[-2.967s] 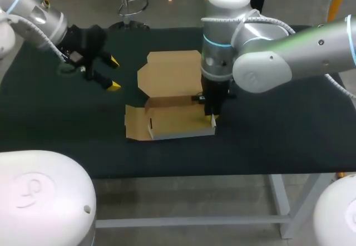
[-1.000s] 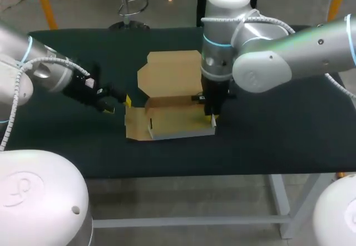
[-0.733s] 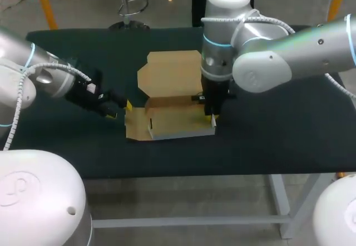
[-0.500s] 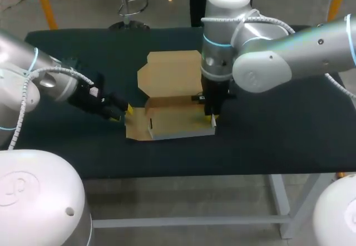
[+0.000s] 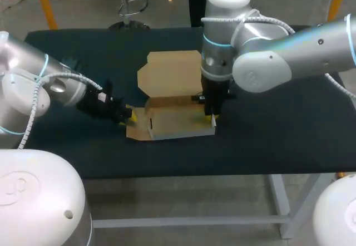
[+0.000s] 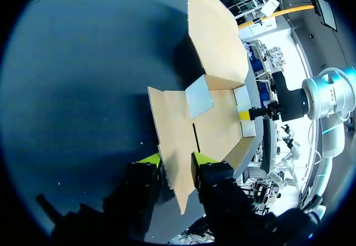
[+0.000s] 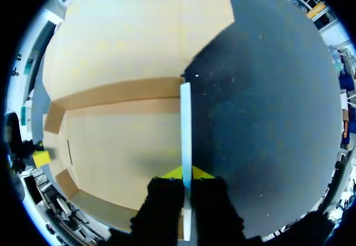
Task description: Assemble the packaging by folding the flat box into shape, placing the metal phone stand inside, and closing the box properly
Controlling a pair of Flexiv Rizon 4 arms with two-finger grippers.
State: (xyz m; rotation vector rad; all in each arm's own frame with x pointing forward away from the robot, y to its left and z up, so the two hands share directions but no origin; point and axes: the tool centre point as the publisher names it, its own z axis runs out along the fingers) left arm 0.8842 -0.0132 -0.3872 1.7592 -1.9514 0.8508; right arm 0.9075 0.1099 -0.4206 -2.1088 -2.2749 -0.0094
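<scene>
Left gripper (image 6: 177, 160) is low at the box's left end, fingers apart, straddling the outer edge of the left flap (image 6: 172, 134). I can't confirm that either pad touches the card. Risks here:
- If it closes off-centre, the flap could buckle instead of hinging on its crease.
- A push before it has a hold could slide the whole box (image 5: 175, 121) along the table (image 5: 278, 123).

The box sits mid-table, half formed, with its lid (image 5: 169, 73) lying open behind. The stand isn't on the table in any view.

Right gripper (image 7: 186, 175) is clamped on the upright right flap (image 7: 185, 123), pinching its thin top edge. Risks here:
- It's the only anchor. If the left side pulls hard, the card may tear or slip out of that pinch.
- If it lets go early, the wall probably flops back flat.
- Both arms loading one sheet could rack the tray.
</scene>
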